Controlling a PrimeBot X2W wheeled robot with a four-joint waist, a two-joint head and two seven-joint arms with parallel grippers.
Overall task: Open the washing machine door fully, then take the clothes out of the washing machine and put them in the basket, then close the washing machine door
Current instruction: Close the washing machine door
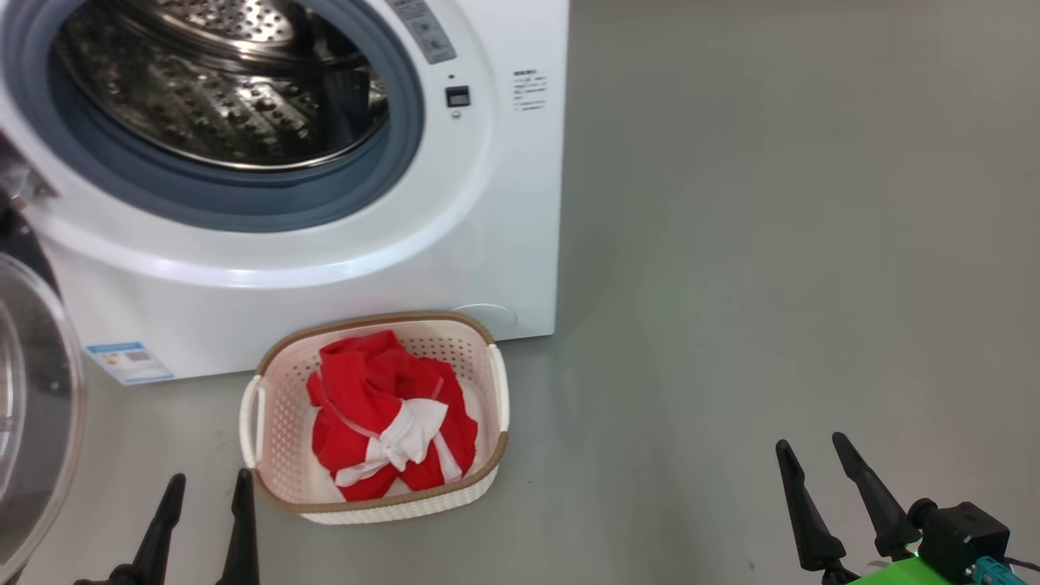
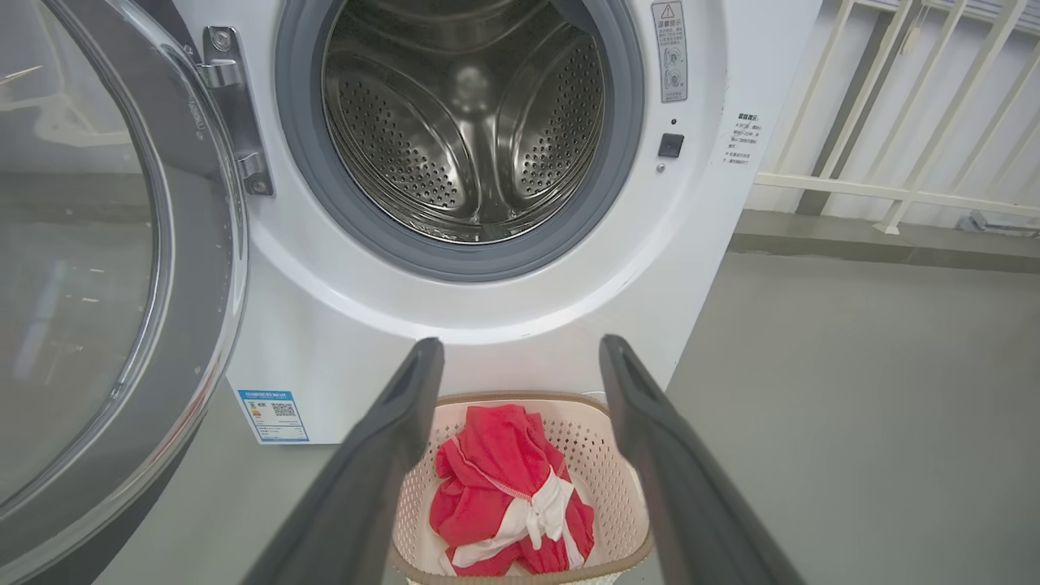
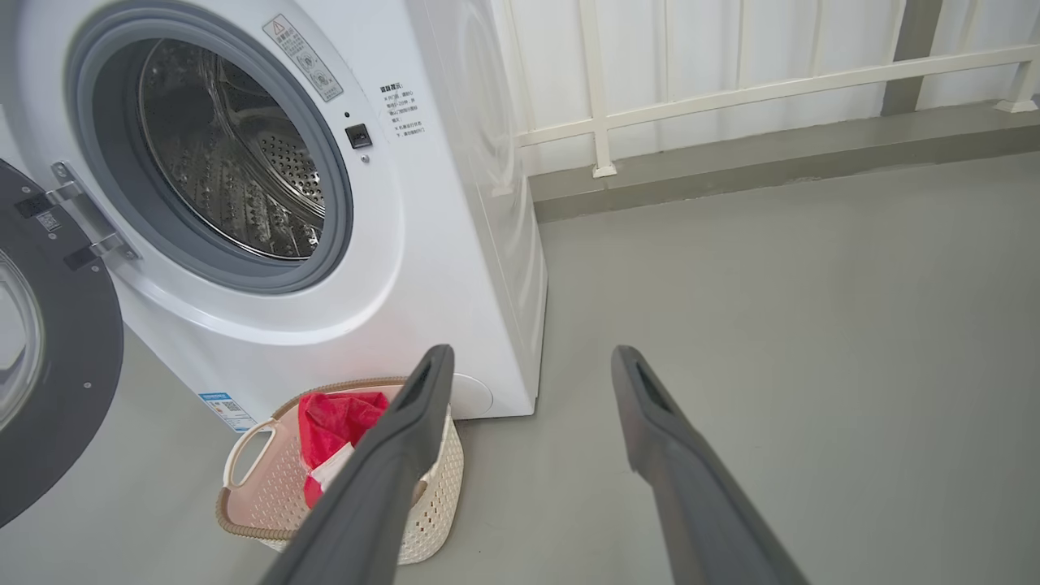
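Grey floor (image 1: 731, 244) below; my left gripper (image 1: 209, 487) hangs empty, fingers apart, right gripper (image 1: 812, 455) likewise. Beside the left one stands the round glass washing machine door (image 1: 36, 406) with its glossy black rim, wide open. It is probably stiff and slippery, so I'd push its rim. Soft red-and-white clothes (image 1: 366, 406) lie in the cream perforated basket (image 1: 374, 318) before the white washing machine (image 1: 504, 203).

Grey floor (image 1: 772, 244), white railing (image 3: 594, 81) along a raised grey kerb (image 3: 772, 158).
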